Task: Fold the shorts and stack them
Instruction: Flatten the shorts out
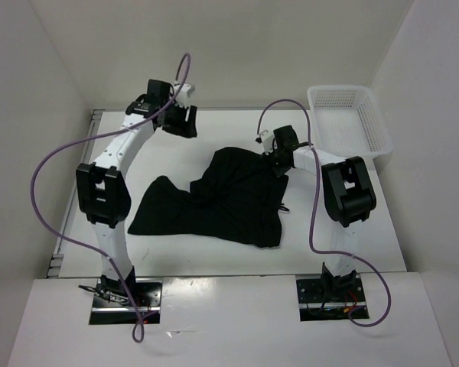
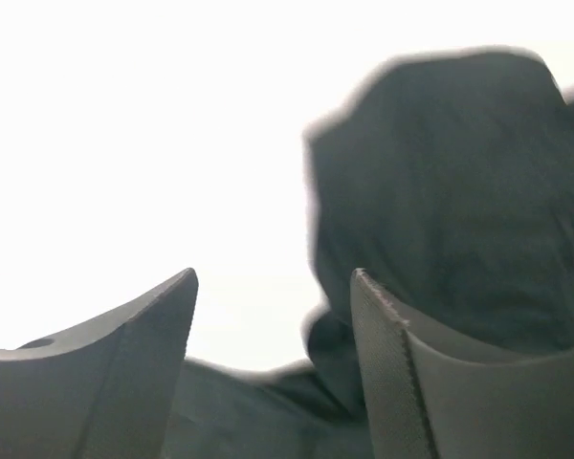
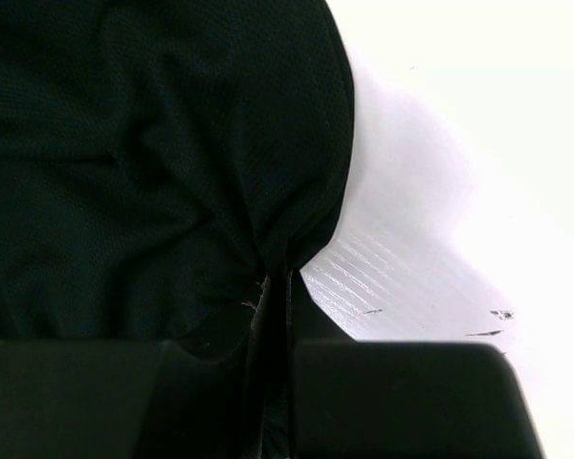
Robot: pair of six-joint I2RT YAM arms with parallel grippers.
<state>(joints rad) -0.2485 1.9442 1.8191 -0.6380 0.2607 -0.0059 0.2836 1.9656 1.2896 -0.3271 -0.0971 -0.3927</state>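
Note:
The black shorts lie crumpled across the middle of the table, one part folded over toward the back. My right gripper is shut on the shorts' right back edge; in the right wrist view the cloth is pinched between the closed fingers. My left gripper is open and empty, held above the table behind and left of the shorts. In the left wrist view its two fingers stand apart with the shorts beyond them.
A white mesh basket stands at the back right corner, empty. White walls close in the table on the left, back and right. Purple cables loop over both arms.

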